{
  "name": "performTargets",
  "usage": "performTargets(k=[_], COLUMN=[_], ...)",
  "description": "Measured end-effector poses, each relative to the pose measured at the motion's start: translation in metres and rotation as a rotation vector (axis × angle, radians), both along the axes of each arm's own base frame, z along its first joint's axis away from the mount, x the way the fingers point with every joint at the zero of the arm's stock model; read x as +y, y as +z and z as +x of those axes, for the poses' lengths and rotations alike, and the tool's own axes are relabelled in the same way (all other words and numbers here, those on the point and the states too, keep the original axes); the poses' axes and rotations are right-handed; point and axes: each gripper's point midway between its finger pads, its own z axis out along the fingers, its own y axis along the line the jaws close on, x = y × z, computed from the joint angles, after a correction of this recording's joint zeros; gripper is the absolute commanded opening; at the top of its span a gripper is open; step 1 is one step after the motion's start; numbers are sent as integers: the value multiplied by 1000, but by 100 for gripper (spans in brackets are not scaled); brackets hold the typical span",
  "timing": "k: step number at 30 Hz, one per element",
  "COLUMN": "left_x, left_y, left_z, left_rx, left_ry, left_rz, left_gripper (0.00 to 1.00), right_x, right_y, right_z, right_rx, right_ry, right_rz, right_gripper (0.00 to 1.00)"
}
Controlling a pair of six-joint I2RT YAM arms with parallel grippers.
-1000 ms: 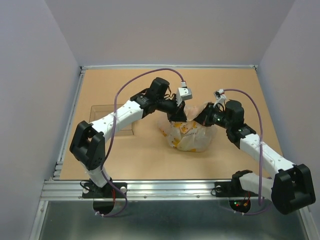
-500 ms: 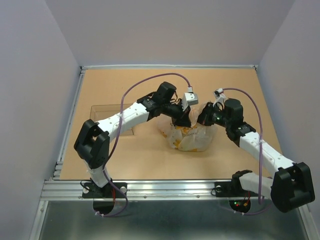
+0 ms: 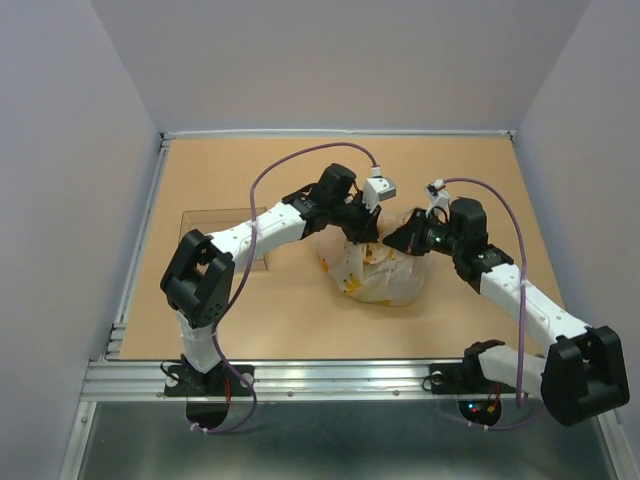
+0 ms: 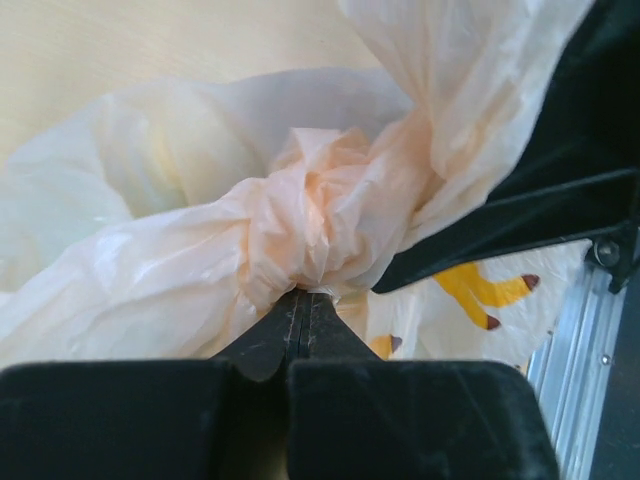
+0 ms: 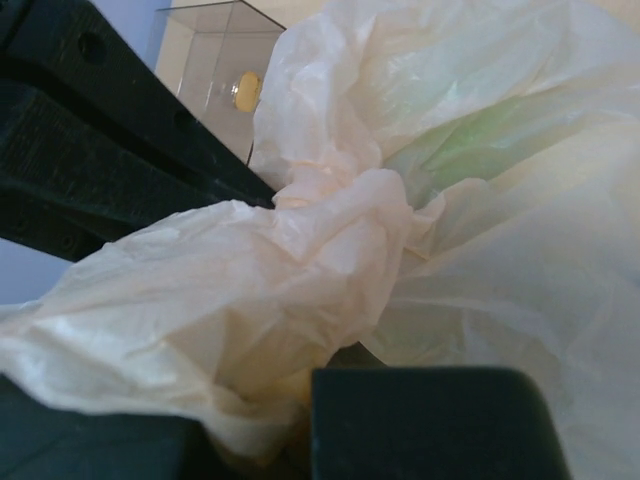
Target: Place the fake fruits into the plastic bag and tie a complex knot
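Location: the plastic bag sits mid-table on the table, between both arms; its neck is twisted into a knot at the top, facing the far side.

Left gripper: jaws pressed flat together with no gap, their tips nipping film right at the base of the knot.

Right gripper: closed on a thick bunch of film that runs down between its fingers, opposite the left one; the two grippers lie just beside each other across the knot.

Contents: the fake fruits show only as a greenish shade through the film in the right wrist view; individual pieces cannot be made out.

Clear tray: on the table to the left, apart from the bag; a small yellow item lies in it, identity not determinable.

Handling assessment: film judged thin, soft, light and slippery; likely to stretch or tear under a sharp pull; the loaded body should sag and shift. Hold is best taken on the bunched neck or tails beside the knot, never on single-layer wall; tension should be applied evenly from both sides.
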Motion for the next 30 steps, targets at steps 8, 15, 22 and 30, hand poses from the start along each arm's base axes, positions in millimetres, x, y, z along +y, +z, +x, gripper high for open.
performTargets(k=[8,15,22,30], left_x=[3,8,-4,-14], left_y=[-2,3,5,16], left_z=[5,-14,-19,-21], left_rx=[-16,33,116,322], left_ry=[43,-5,13,92], left_rz=[5,-44,-100,-329], left_gripper=[0,0,0,0], right_x=[4,8,11,12], right_y=[-1,4,10,18], right_z=[-5,-6,-11,-14], right_rx=[3,-7,-9,-46], right_ry=[46,75,120,150], right_rz=[7,17,42,59], right_gripper=[0,1,1,26])
